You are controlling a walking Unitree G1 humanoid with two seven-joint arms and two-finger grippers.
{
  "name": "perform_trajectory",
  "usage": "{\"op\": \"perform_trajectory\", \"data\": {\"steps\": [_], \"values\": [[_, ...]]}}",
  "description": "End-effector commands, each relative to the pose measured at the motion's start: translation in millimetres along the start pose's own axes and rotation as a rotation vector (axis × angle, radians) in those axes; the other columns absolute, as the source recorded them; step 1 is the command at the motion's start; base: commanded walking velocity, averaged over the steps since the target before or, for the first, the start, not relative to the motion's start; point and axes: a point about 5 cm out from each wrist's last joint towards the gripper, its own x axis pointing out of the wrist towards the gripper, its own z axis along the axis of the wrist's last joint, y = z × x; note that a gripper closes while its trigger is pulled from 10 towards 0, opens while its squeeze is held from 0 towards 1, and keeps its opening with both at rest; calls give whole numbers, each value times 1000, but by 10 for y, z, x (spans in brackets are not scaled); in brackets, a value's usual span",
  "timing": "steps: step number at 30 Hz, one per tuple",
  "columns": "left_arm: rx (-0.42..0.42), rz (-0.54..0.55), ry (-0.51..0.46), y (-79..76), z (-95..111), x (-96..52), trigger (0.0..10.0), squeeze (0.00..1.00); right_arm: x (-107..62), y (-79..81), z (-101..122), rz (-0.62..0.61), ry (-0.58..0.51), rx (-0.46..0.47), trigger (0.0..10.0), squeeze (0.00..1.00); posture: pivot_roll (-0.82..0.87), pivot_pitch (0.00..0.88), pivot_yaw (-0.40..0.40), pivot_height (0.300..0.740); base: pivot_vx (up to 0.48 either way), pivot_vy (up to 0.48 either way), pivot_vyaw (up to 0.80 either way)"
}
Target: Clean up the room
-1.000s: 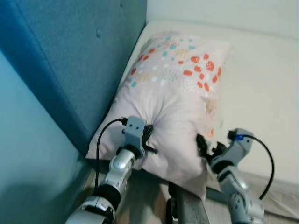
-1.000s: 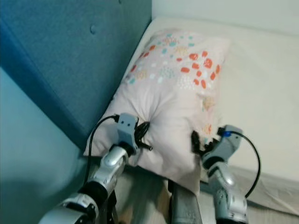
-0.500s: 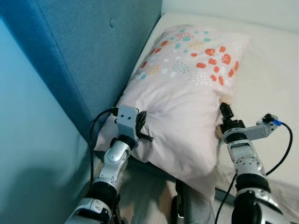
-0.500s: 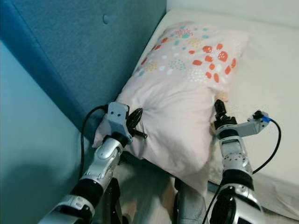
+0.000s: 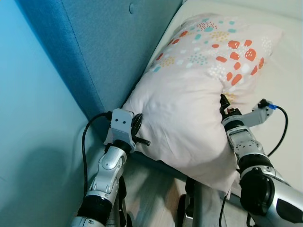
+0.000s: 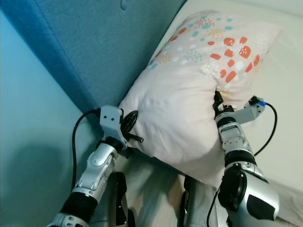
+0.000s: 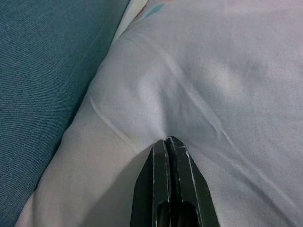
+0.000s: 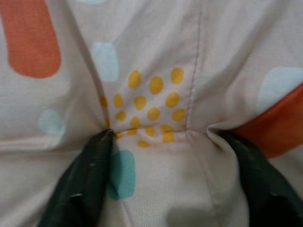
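Against the blue upholstered headboard (image 5: pixel 94 42), our left claw (image 7: pixel 168 142) presses the pale pink patterned pillow (image 5: pixel 199 94); right claw (image 8: pixel 165 137) pinches it. We should lift evenly.

Count before me: one patterned pillow (image 5: pixel 199 90), lying against one blue headboard (image 5: pixel 104 52); one mattress (image 5: pixel 284 85) beside that headboard; my two grippers, left (image 7: pixel 166 142) and right (image 8: pixel 161 137).
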Motion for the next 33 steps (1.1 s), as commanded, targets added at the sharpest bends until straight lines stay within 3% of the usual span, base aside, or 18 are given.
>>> {"op": "perform_trajectory", "data": {"steps": [1, 3, 4, 5, 7, 8, 10, 11, 12, 17, 18, 19, 20, 21, 26, 29, 31, 33], "values": [[-11, -28, 49, -38, -82, -71, 0, 0, -16, -31, -247, -25, 115, -27, 0, 0, 265, 444, 47, 535, 0, 0, 0], [-29, -39, 56, -53, -68, -73, 0, 0, -6, -4, -243, -4, 115, -22, 0, 0, 263, 443, 47, 535, 0, 0, 0], [-57, -53, 64, -64, -60, -74, 1961, 0, 4, 22, -233, 16, 113, -17, 0, 0, 260, 444, 48, 535, 0, 0, 0], [-116, -61, 89, -71, -77, -80, 10000, 0, 9, 37, -225, 28, 109, -12, 0, 0, 252, 443, 50, 535, 0, 0, 0], [-116, -61, 89, -71, -77, -80, 10000, 0, 9, 37, -225, 28, 109, -12, 0, 0, 252, 443, 50, 535, 0, 0, 0], [-207, -61, 140, -81, -135, -91, 10000, 0, 10, 39, -222, 35, 108, -13, 0, 0, 247, 439, 49, 535, 0, 0, 0], [-207, -61, 140, -81, -135, -91, 10000, 0, 10, 39, -222, 35, 108, -13, 0, 0, 247, 439, 49, 535, 0, 0, 0], [-306, -75, 196, -117, -204, -109, 10000, 596, 6, 33, -224, 36, 107, -15, 0, 0, 243, 436, 52, 535, 0, 0, 0], [-364, -85, 225, -151, -232, -133, 10000, 1000, 1, 21, -226, 35, 107, -19, 0, 0, 237, 434, 54, 535, 0, 0, 0], [-426, -60, 232, -142, -235, -157, 10000, 1000, -4, 7, -226, 32, 107, -24, 0, 0, 235, 432, 54, 535, 0, 0, 0], [-595, 70, 212, 92, -186, -343, 10000, 1000, -12, -17, -200, 30, 98, -27, 0, 0, 247, 427, 57, 535, 0, 0, 0], [-668, 119, 201, 199, -161, -450, 10000, 1000, -15, -25, -187, 30, 93, -28, 0, 0, 247, 427, 57, 535, 0, 0, 0], [-668, 119, 201, 199, -161, -450, 10000, 1000, -15, -25, -187, 30, 93, -28, 0, 0, 247, 427, 57, 535, 0, 0, 0], [-775, 196, 216, 327, -182, -721, 10000, 1000, -17, -34, -155, 29, 82, -28, 0, 0, 256, 426, 60, 535, 0, 0, 0], [-799, 212, 228, 342, -196, -797, 10000, 1000, -16, -35, -145, 28, 78, -28, 0, 0, 256, 426, 60, 535, 0, 0, 0], [-925, 302, 360, 250, -389, -1264, 10000, 1000, 3, 1, -64, 44, 52, -25, 0, 0, 259, 427, 60, 535, 0, 0, 0], [-1023, 350, 414, 124, -506, -1380, 10000, 1000, 16, 32, -25, 56, 39, -25, 0, 0, 253, 427, 54, 535, 0, 0, 0], [-1052, 359, 419, 83, -533, -1369, 10000, 1000, 20, 42, -17, 60, 37, -25, 0, 0, 251, 426, 54, 535, 0, 0, 0]]}}
